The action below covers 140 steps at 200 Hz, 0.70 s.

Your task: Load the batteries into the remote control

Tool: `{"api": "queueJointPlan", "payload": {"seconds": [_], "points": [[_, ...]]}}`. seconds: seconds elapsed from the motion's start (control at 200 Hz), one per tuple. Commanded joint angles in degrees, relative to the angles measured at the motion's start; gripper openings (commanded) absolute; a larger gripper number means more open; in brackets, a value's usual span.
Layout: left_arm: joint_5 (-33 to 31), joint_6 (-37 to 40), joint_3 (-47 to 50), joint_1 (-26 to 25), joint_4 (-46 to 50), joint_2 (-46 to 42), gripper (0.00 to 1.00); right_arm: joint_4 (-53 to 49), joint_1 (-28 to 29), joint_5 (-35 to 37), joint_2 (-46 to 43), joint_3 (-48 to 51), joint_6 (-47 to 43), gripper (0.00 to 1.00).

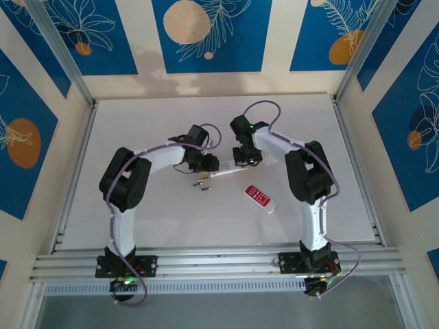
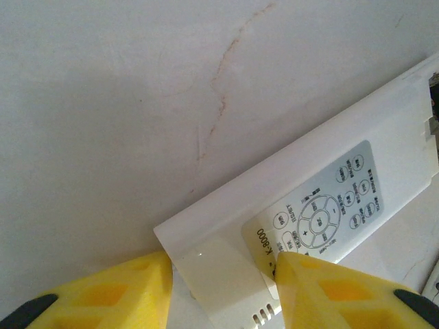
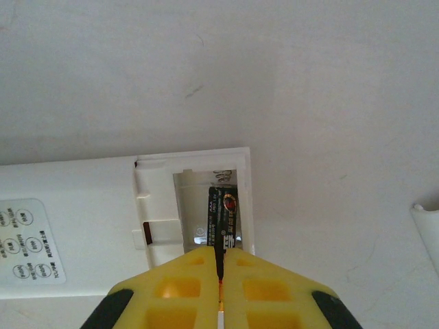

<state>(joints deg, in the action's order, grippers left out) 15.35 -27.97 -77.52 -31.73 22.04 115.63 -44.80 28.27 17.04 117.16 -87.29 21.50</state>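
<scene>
A long white remote control (image 1: 221, 166) lies mid-table between the two arms, back side up. My left gripper (image 2: 223, 266) is part open at its end, one yellow finger against each long edge of the remote control (image 2: 322, 171). At the other end the battery compartment (image 3: 195, 205) is uncovered. A dark battery (image 3: 223, 205) with a red-orange mark lies in its right slot. My right gripper (image 3: 219, 252) is shut, its fingertips over the near end of that battery. Three more batteries (image 1: 202, 185) lie loose on the table just in front of the left gripper (image 1: 204, 164).
A smaller red-and-white remote (image 1: 261, 198) lies on the table near the right arm. A white curved piece (image 3: 426, 229) sits at the right edge of the right wrist view. Aluminium rails border the white table (image 1: 158, 219).
</scene>
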Motion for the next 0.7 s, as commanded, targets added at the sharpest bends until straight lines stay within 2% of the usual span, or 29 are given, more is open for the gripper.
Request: {"api": "queueJointPlan", "payload": {"seconds": [0.0, 0.1, 0.695], "points": [[-1.03, 0.76, 1.05, 0.32, 1.39, 1.59, 0.45, 3.77, 0.63, 2.30, -0.18, 0.16, 0.36, 0.09], [-1.12, 0.75, 0.95, 0.26, 1.41, 1.72, 0.45, 3.99, 1.09, 4.55, -0.53, -0.03, -1.11, 0.09], [-2.08, 1.17, 0.26, 0.27, 1.96, 2.72, 0.45, 4.26, 1.77, 5.99, -0.47, -0.32, -4.60, 0.09]]}}
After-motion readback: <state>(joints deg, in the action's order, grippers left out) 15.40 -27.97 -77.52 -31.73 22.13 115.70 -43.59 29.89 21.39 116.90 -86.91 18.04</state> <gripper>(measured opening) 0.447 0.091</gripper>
